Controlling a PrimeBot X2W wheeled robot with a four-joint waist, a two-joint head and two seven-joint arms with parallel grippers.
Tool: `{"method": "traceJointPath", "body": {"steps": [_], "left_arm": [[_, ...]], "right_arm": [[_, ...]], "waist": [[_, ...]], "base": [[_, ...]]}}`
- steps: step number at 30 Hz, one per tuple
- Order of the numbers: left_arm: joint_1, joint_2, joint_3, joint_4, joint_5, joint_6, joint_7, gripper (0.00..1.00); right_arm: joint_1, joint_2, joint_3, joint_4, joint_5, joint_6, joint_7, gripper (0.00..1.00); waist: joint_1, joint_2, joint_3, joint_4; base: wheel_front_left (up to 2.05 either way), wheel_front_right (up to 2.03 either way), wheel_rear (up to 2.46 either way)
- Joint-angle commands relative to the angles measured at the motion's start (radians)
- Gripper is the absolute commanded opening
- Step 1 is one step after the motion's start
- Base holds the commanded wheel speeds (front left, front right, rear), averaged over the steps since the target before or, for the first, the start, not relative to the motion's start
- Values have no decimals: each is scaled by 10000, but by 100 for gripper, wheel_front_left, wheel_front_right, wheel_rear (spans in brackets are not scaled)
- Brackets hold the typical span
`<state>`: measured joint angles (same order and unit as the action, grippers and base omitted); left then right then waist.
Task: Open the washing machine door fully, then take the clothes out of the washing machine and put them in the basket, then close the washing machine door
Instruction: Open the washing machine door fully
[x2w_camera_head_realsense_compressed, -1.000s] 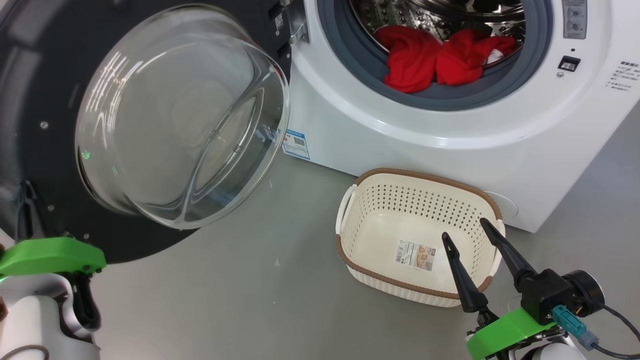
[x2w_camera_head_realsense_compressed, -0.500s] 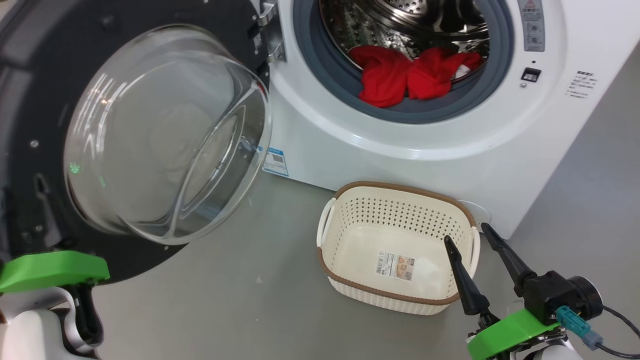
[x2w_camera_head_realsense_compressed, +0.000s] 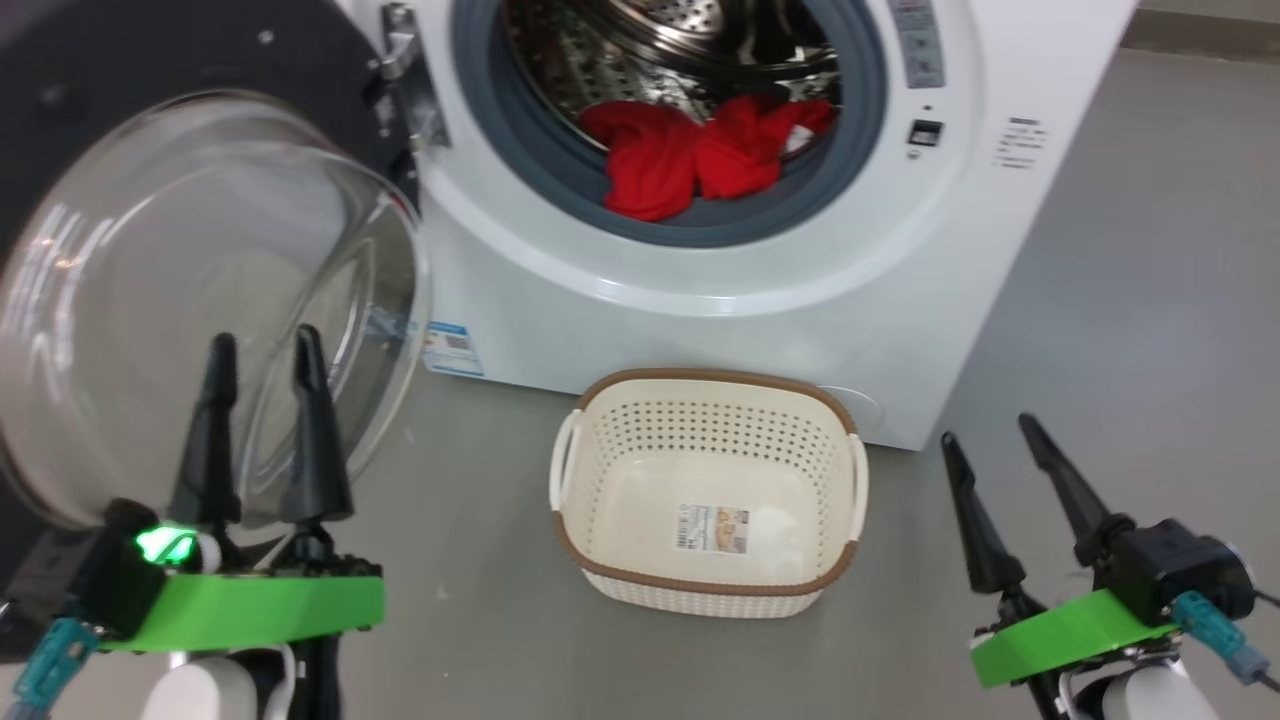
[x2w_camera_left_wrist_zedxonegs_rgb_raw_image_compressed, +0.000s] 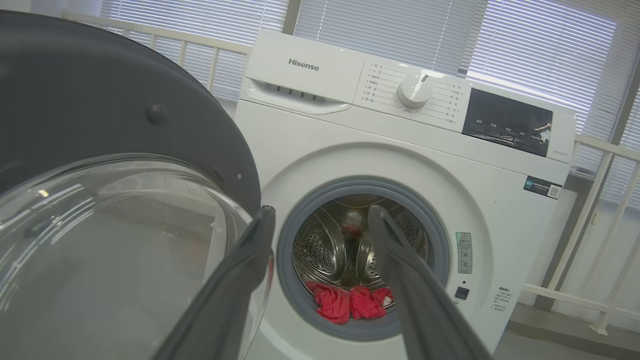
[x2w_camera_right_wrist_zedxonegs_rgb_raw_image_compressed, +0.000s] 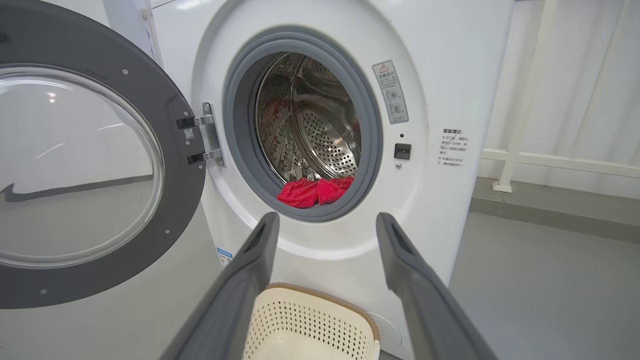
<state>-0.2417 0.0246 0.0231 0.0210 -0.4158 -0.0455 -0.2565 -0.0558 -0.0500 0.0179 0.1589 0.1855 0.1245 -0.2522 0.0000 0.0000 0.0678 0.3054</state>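
Red soft fabric clothes (x2w_camera_head_realsense_compressed: 690, 150) with a sliver of white trim lie heaped at the front of the perforated steel drum (x2w_camera_head_realsense_compressed: 640, 50). They spill onto the grey rubber gasket (x2w_camera_head_realsense_compressed: 760, 215) of the big white front-loading washing machine (x2w_camera_head_realsense_compressed: 700, 300), within easy reach from outside.

The large round door (x2w_camera_head_realsense_compressed: 180, 260), black-rimmed with a bulging clear glass bowl, hangs from its hinge on the robot's left, swung wide enough to leave the drum mouth clear. The small cream perforated plastic basket with a brown woven-look rim (x2w_camera_head_realsense_compressed: 700, 377) sits empty on the grey floor just before the machine, right under the opening, likely so each garment has a short way to go.

The left gripper (x2w_camera_head_realsense_compressed: 263, 337) hovers in front of the glass bowl, fingers apart and holding nothing. The right gripper (x2w_camera_head_realsense_compressed: 988, 428) waits beside the basket, likewise spread and empty.

"Hisense" (x2w_camera_left_wrist_zedxonegs_rgb_raw_image_compressed: 303, 64) reads clearly on the top panel beside the white dial (x2w_camera_left_wrist_zedxonegs_rgb_raw_image_compressed: 415, 91). A blue-white sticker (x2w_camera_head_realsense_compressed: 452, 348) on the lower front carries a QR code, and a grey warning sticker (x2w_camera_right_wrist_zedxonegs_rgb_raw_image_compressed: 390, 92) shows a red triangle. A paper label (x2w_camera_head_realsense_compressed: 711, 528) lies in the basket's bottom. The small print on these is too small to read.
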Motion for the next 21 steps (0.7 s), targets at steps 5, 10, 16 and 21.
{"method": "traceJointPath", "body": {"steps": [5, 10, 16, 21], "left_arm": [[174, 304, -279, -309, -120, -287, 229, 100], [397, 425, -409, -186, -164, -365, 306, 100], [669, 610, -405, -108, 127, -142, 339, 100], [990, 709, -352, -90, 296, 108, 369, 100]], "right_arm": [[-620, -3, -216, -652, 106, 62, -93, 100], [-580, -3, -464, -958, -4, 62, -94, 100], [-407, -3, -619, -1055, -14, 62, -94, 100], [-212, -3, -575, -1141, 218, 62, -94, 100]], "waist": [[0, 0, 54, -1101], [0, 0, -15, -1745], [0, 0, -172, -2362], [0, 0, -285, -2914]], "base": [[0, 0, 0], [0, 0, 0], [0, 0, 0], [0, 0, 0]]}}
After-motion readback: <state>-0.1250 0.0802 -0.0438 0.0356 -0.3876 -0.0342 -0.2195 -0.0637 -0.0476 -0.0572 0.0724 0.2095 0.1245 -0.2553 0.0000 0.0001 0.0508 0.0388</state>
